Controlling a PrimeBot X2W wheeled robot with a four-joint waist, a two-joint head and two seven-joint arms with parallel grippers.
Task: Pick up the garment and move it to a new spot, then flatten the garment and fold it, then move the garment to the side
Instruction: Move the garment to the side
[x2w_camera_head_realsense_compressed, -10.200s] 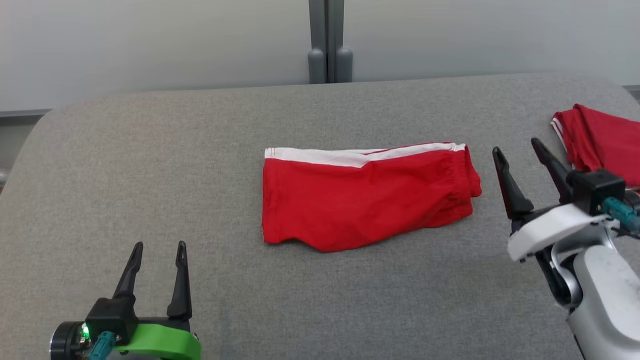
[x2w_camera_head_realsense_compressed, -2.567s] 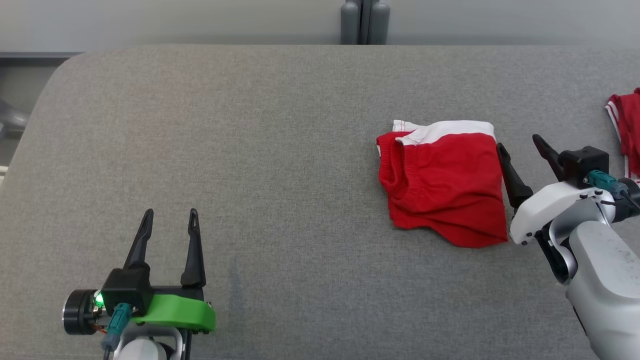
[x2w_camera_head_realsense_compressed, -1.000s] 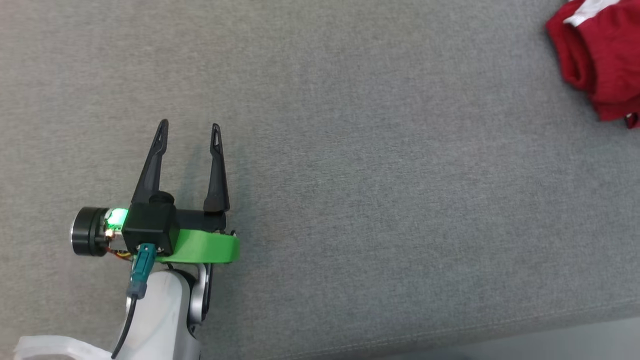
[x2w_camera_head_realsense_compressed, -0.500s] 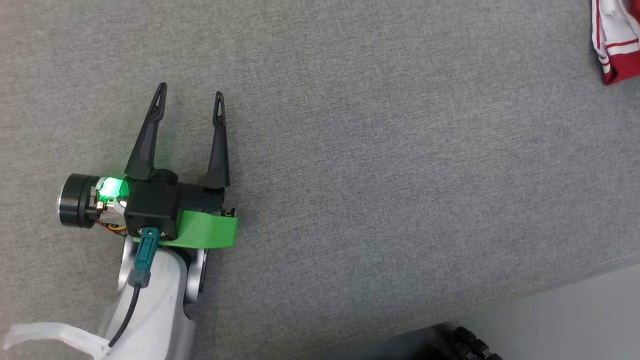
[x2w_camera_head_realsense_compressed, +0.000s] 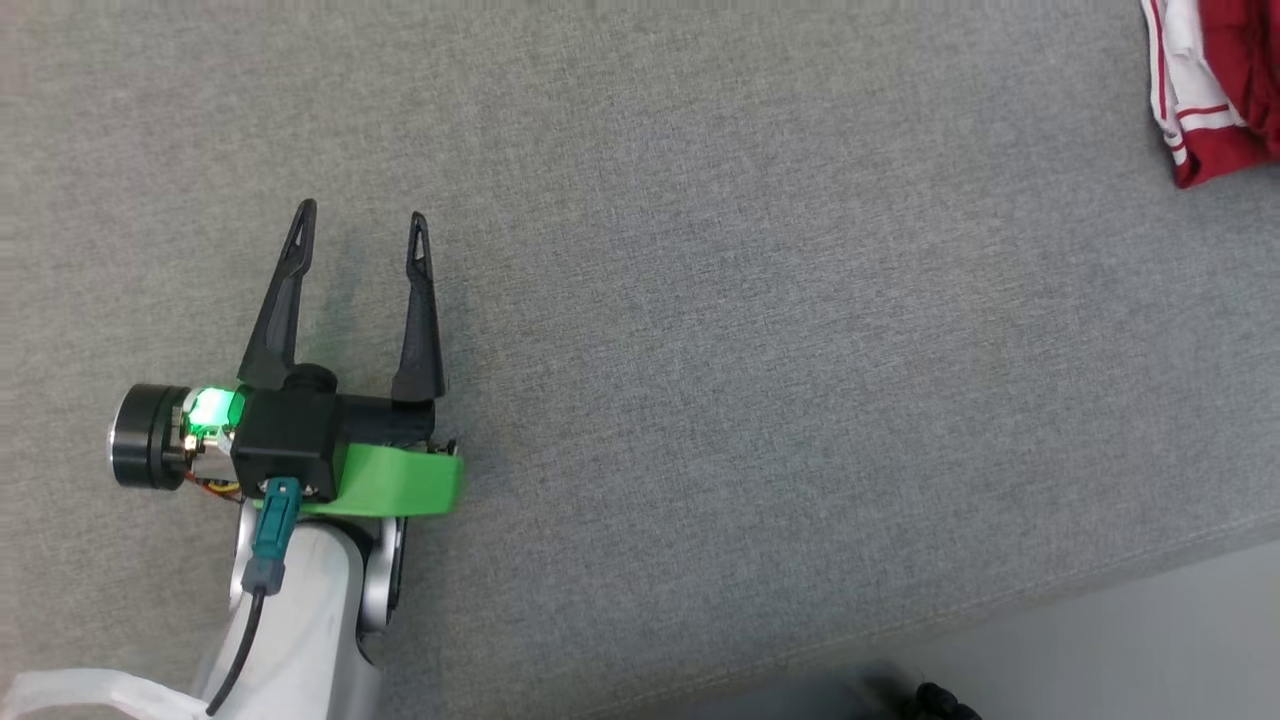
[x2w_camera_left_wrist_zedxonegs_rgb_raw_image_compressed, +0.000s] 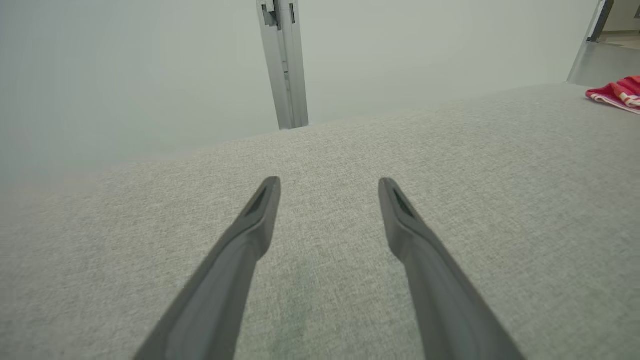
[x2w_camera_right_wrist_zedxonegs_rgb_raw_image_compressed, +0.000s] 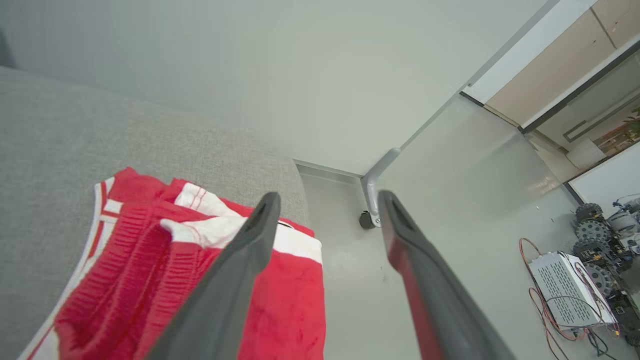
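Hovering wide and empty, the right gripper (x2w_camera_right_wrist_zedxonegs_rgb_raw_image_compressed: 328, 195) has the red garment (x2w_camera_right_wrist_zedxonegs_rgb_raw_image_compressed: 125, 260) beneath it, likely laid at the table (x2w_camera_right_wrist_zedxonegs_rgb_raw_image_compressed: 50, 150) edge to clear space; left gripper (x2w_camera_head_realsense_compressed: 361, 212) gapes idle.

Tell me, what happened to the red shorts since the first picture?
The red shorts went from lying flat in the middle of the grey surface to folded, then over to its edge on the robot's right. The right end effector has let go and is open over them. The left end effector stayed open and empty.
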